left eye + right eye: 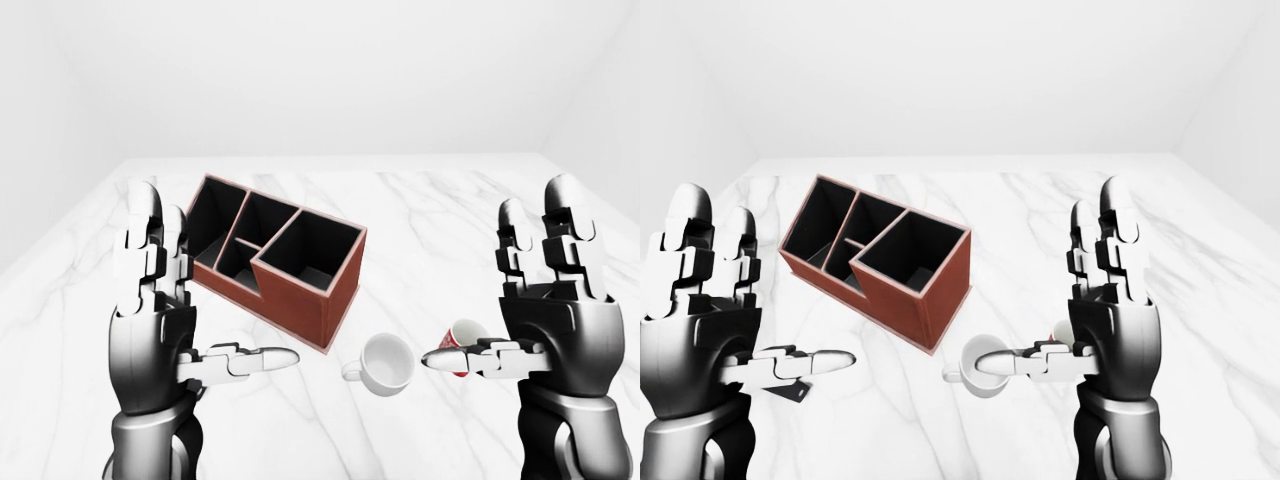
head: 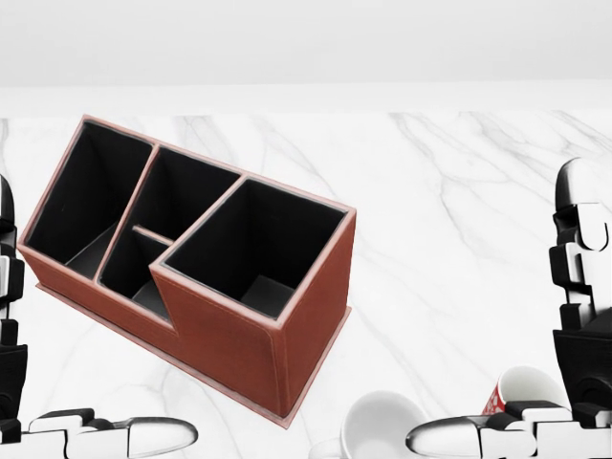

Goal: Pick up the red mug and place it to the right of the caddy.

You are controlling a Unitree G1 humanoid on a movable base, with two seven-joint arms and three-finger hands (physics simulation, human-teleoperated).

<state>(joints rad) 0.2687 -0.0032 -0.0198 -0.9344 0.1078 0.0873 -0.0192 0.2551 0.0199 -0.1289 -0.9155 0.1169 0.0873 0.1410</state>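
Both robot hands, left and right, hover open over the white marble desk; red ceramic mug lower right, brown compartmented caddy centre-left.

— We record two arms of like build. The left robot hand and the right robot hand each carry a glossy dark grey palm block on a rounded grey forearm shell.

— We confirm. Each has three fingers made of stacked white and silver segments with black joints between them, ending in rounded black tips. The thumb is built the same way, with a smooth silver end cap.

— We see no cables, screws or markings.
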